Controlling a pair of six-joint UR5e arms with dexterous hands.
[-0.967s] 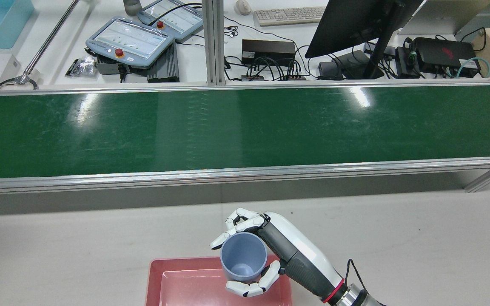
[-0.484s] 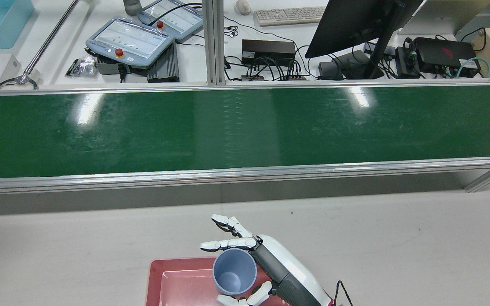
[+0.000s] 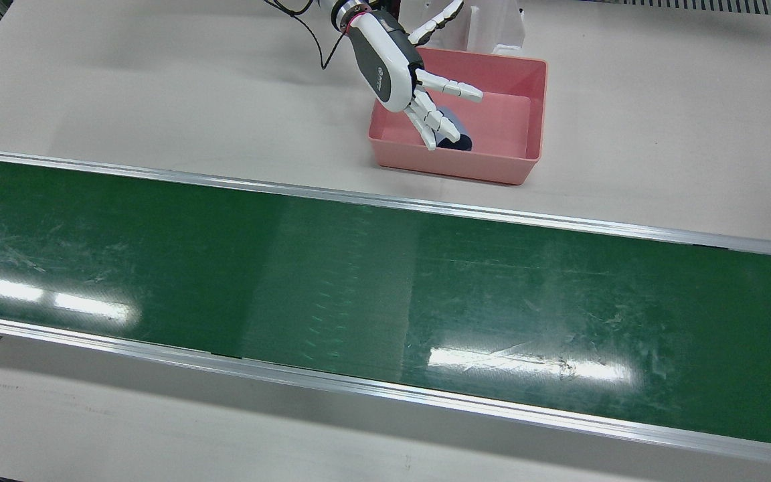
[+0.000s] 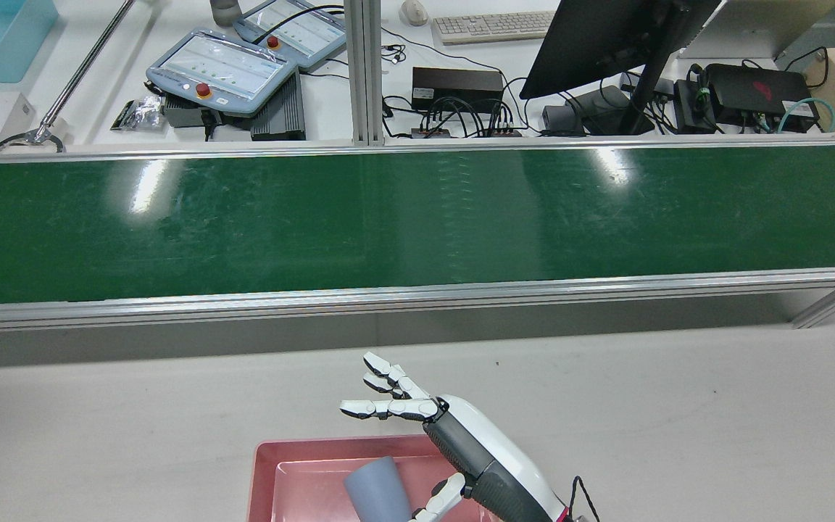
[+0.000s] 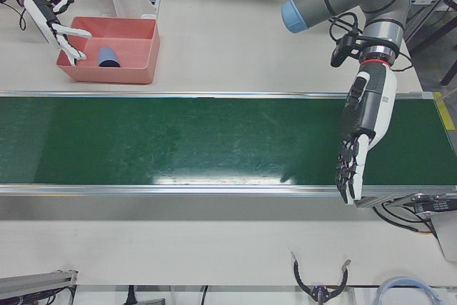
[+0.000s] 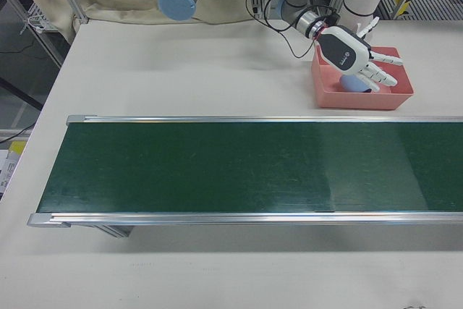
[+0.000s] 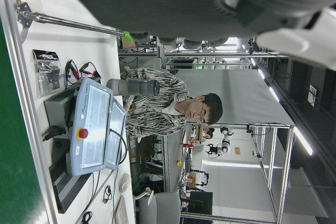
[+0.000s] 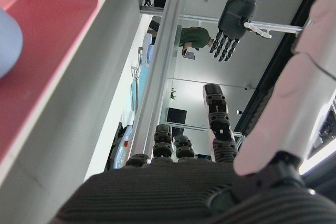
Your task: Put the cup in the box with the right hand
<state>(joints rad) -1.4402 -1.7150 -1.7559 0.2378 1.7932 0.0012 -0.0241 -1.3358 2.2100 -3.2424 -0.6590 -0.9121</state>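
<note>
The blue-grey cup [image 4: 377, 489] lies tilted inside the pink box [image 4: 265, 464], with nothing holding it. It also shows in the front view [image 3: 454, 136], the left-front view [image 5: 107, 56] and the right-front view [image 6: 352, 83]. My right hand [image 4: 461, 442] hovers over the box's edge beside the cup, open with its fingers spread and empty; it also shows in the front view [image 3: 399, 67]. My left hand [image 5: 360, 126] hangs open and empty over the far end of the belt. The box [image 3: 452, 161] stands on the table near the right arm's base.
A long green conveyor belt [image 3: 385, 281] runs across the table between metal rails. A white stand [image 3: 492, 23] is just behind the box. Beyond the belt lie teach pendants [image 4: 222, 69], a monitor [image 4: 606, 36] and cables.
My right hand opened and let go of the cup. The cup dropped into the pink box and tipped over. The hand drew back slightly with its fingers spread.
</note>
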